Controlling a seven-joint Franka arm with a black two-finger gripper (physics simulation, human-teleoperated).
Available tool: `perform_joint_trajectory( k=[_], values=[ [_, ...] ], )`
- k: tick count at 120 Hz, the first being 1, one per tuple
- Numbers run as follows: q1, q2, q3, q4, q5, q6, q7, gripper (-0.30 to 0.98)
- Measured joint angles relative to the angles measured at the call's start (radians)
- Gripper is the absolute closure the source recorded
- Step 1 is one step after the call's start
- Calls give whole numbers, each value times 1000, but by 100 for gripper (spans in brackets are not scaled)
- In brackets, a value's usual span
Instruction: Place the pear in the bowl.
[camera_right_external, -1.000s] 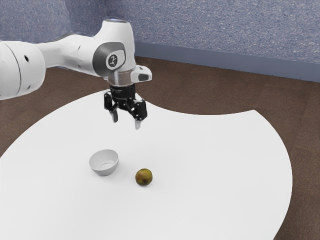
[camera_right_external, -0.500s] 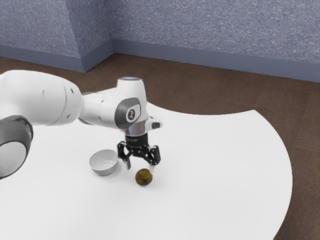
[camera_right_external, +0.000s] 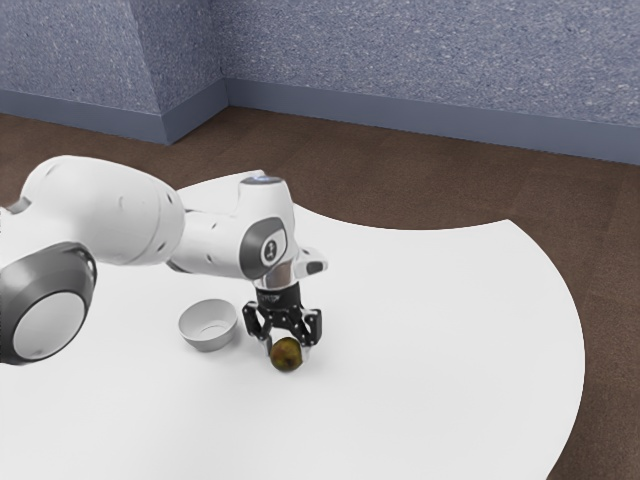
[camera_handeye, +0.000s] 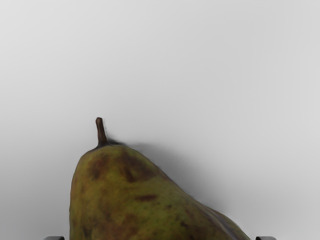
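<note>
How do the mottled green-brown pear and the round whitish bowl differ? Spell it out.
The mottled green-brown pear tapers to a stem; the round whitish bowl is hollow and open-topped. The pear is dark and blotchy, the bowl pale and plain. The pear is at the claw, the bowl apart from it.

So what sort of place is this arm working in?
Probably a plain indoor room mocked up in simulation: a speckled blue-grey wall, a brown floor and a curved-edged white table.
</note>
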Motion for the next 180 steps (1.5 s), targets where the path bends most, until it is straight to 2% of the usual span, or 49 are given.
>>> perform_joint_trajectory(
  k=[37,70,89,112,143,180],
  values=[
    [5,13,-14,-1,-7,38,16,25],
    [1,-12,2,-4,5,33,18,37],
    [-13,-58,54,-6,19,12,12,46],
    [-84,-103,205,-6,47,-22,3,52],
    [-86,-128,312,-40,65,-52,2,40],
    [-50,-125,333,-52,91,-58,15,28]
  ],
)
